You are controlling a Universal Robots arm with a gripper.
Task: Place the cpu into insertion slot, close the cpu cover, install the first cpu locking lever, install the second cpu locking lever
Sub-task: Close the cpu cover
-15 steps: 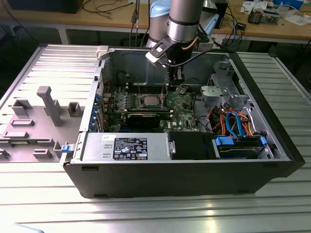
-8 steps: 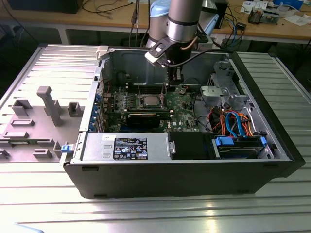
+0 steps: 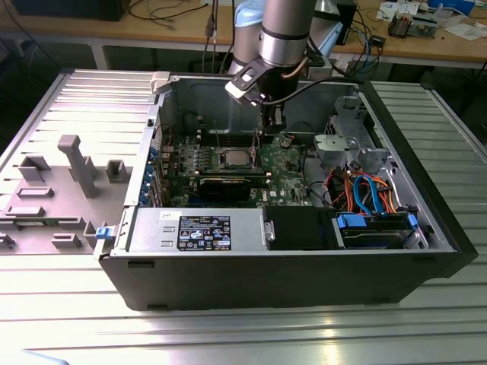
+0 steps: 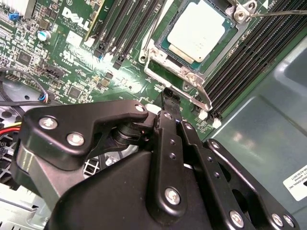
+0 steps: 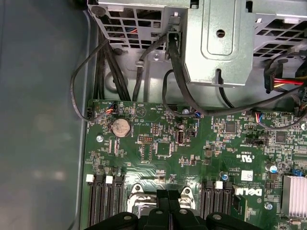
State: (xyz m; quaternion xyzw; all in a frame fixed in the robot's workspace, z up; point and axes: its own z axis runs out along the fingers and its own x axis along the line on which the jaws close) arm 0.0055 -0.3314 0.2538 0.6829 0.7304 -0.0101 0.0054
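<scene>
Diffuse overhead room light fills the exterior view evenly, laying broad white glare on the ribbed metal table (image 3: 327,334), while the interior of the computer case (image 3: 190,99) sits in moderate shadow. In the second wrist view the cpu (image 4: 197,31) returns a pale sheen. In the first wrist view the case wall (image 5: 43,120) is dim and the drive cage (image 5: 216,43) is bright.

You have one chip (image 4: 196,31) on the board (image 5: 192,158). Around that chip, count one coin battery (image 5: 121,127), one finned heatsink (image 5: 293,194) and, in the first wrist view, three white slot clips (image 5: 89,178).
</scene>
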